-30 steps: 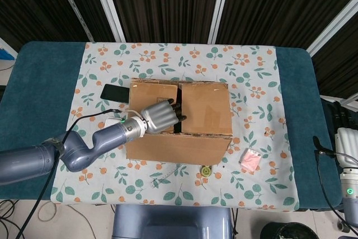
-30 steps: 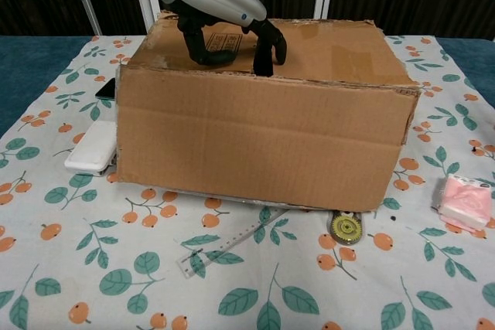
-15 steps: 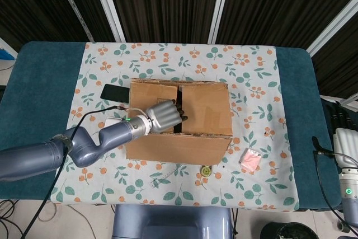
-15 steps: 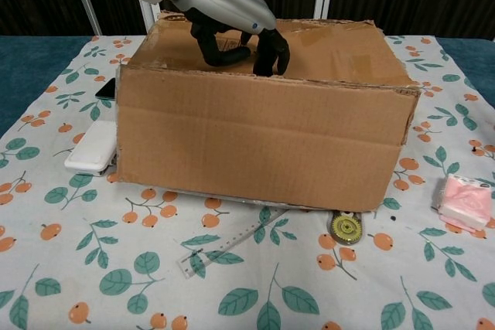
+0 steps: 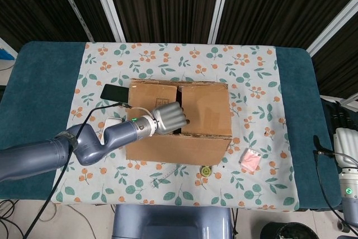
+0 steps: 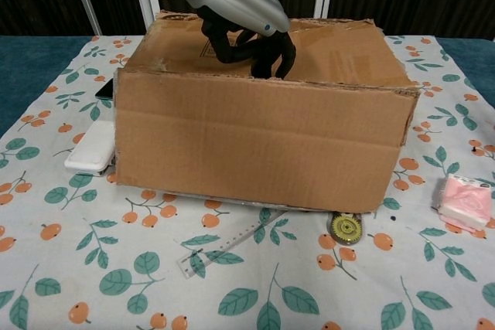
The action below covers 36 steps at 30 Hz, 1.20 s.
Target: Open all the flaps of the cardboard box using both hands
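Observation:
The cardboard box (image 5: 207, 138) (image 6: 255, 137) stands mid-table on the floral cloth, both top flaps lying flat. My left hand (image 5: 168, 117) (image 6: 240, 13) sits over the seam near the box's front edge. Its dark fingers (image 6: 272, 58) curl down into the gap beside the left flap (image 5: 146, 96) (image 6: 174, 48), with the thumb on top of that flap, so it grips the flap's edge. The right flap (image 5: 207, 107) (image 6: 340, 48) is untouched. Of the right side only the hand and an arm segment (image 5: 348, 160) show, at the far right edge of the head view.
A black phone (image 5: 114, 92) (image 6: 106, 88) and a white block (image 5: 113, 122) (image 6: 93, 148) lie left of the box. In front are a clear ruler (image 5: 168, 174) (image 6: 224, 249) and a small round yellow item (image 5: 206, 170) (image 6: 346, 228). A pink packet (image 5: 251, 159) (image 6: 466, 202) lies at right.
My left hand has barely moved along the box top but curled tighter, its fingers still at the seam. The box has stayed put.

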Each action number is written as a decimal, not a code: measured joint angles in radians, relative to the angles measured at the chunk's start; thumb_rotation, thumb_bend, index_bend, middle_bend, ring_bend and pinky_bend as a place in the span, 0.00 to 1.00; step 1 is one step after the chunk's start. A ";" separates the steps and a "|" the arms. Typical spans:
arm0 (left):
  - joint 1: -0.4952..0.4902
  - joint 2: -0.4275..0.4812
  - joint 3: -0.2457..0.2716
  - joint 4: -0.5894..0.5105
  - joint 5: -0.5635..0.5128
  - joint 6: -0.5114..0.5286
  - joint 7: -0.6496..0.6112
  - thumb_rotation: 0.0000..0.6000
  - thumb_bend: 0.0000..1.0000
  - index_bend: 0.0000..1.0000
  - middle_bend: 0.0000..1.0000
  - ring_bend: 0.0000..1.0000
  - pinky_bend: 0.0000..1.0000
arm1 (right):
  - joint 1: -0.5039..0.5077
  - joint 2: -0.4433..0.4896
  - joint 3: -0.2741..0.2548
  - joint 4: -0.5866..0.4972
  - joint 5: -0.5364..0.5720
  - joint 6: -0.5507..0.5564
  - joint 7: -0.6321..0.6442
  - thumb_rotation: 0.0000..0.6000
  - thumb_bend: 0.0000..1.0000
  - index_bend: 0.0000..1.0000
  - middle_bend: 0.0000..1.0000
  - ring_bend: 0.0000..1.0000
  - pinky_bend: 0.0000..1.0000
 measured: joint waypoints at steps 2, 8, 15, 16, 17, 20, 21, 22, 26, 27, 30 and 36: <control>-0.001 0.003 0.002 -0.002 0.004 0.001 -0.002 1.00 0.89 0.30 0.41 0.38 0.44 | -0.001 0.000 0.001 0.000 0.000 0.000 0.001 1.00 0.45 0.00 0.00 0.00 0.18; -0.004 0.025 0.001 -0.012 0.021 0.014 -0.011 1.00 0.91 0.31 0.42 0.41 0.46 | -0.001 -0.001 0.002 0.000 -0.003 0.000 -0.001 1.00 0.45 0.00 0.00 0.00 0.18; -0.012 0.073 -0.008 -0.033 0.038 0.020 -0.019 1.00 0.91 0.31 0.43 0.43 0.47 | -0.001 -0.004 0.001 -0.001 -0.007 -0.002 -0.004 1.00 0.45 0.00 0.00 0.00 0.18; -0.013 0.082 -0.009 -0.038 0.040 0.020 -0.020 1.00 0.91 0.31 0.43 0.44 0.48 | -0.001 -0.004 0.001 -0.001 -0.007 -0.003 -0.003 1.00 0.45 0.00 0.00 0.00 0.18; -0.013 0.091 -0.009 -0.042 0.043 0.020 -0.021 1.00 0.91 0.31 0.43 0.45 0.48 | -0.001 -0.004 0.001 -0.001 -0.007 -0.004 -0.002 1.00 0.45 0.00 0.00 0.00 0.18; -0.012 0.134 -0.011 -0.068 0.050 0.021 -0.025 1.00 0.91 0.32 0.44 0.46 0.49 | -0.001 -0.005 0.002 -0.001 -0.008 -0.005 -0.001 1.00 0.45 0.00 0.00 0.00 0.18; -0.012 0.152 -0.012 -0.080 0.053 0.021 -0.027 1.00 0.91 0.32 0.44 0.46 0.49 | -0.001 -0.005 0.002 -0.002 -0.009 -0.005 0.000 1.00 0.45 0.00 0.00 0.00 0.18; -0.011 0.164 -0.012 -0.089 0.055 0.021 -0.028 1.00 0.91 0.32 0.44 0.46 0.49 | -0.002 -0.006 0.002 -0.002 -0.010 -0.004 0.000 1.00 0.45 0.00 0.00 0.00 0.18; -0.004 0.208 -0.014 -0.119 0.069 0.026 -0.035 1.00 0.91 0.32 0.44 0.46 0.49 | -0.002 -0.007 0.001 -0.001 -0.013 -0.004 0.000 1.00 0.46 0.00 0.00 0.00 0.18; -0.003 0.218 -0.015 -0.125 0.071 0.028 -0.037 1.00 0.91 0.32 0.44 0.46 0.49 | -0.002 -0.007 0.001 -0.002 -0.013 -0.004 0.000 1.00 0.46 0.00 0.00 0.00 0.18; 0.004 0.250 -0.020 -0.144 0.081 0.035 -0.042 1.00 0.91 0.32 0.44 0.46 0.49 | -0.002 -0.009 0.000 -0.002 -0.016 -0.003 -0.002 1.00 0.46 0.00 0.00 0.00 0.18; 0.024 0.307 -0.032 -0.183 0.094 0.043 -0.064 1.00 0.91 0.32 0.44 0.46 0.49 | -0.002 -0.012 -0.002 -0.003 -0.021 -0.004 -0.004 1.00 0.46 0.00 0.00 0.00 0.18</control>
